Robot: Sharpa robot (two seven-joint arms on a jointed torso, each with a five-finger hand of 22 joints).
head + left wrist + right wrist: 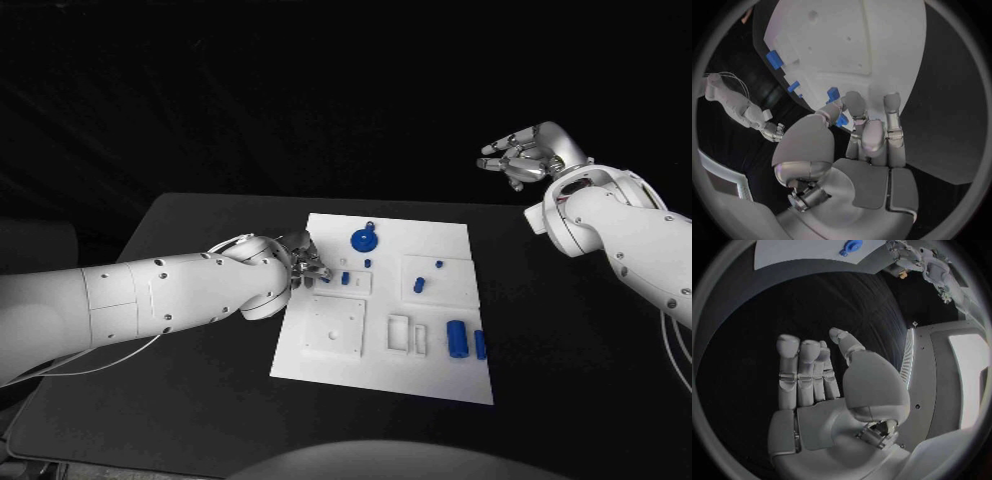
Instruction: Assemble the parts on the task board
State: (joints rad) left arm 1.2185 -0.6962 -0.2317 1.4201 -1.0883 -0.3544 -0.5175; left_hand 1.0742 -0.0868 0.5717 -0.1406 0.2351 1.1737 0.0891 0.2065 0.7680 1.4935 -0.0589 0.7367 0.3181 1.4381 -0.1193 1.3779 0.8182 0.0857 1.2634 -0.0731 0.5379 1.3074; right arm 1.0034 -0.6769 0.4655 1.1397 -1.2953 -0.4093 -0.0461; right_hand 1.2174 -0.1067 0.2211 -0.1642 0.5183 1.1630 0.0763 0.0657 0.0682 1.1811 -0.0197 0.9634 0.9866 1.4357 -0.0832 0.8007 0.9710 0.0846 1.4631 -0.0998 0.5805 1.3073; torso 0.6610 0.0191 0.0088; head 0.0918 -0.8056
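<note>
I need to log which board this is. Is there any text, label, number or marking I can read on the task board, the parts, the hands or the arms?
None: no readable text, number or label appears in any view.
Task board: plain white, only recesses and blue parts.
Left hand and right hand: bare silver, no markings.
White arms: only small dark dots, not characters.

The task board point(433, 375) is laid in the middle of the bench point(188, 400), with the parts point(456, 338) set on it. The left hand point(299, 262) is placed at its left edge; the right hand point(528, 157) is raised behind its far right corner.
</note>
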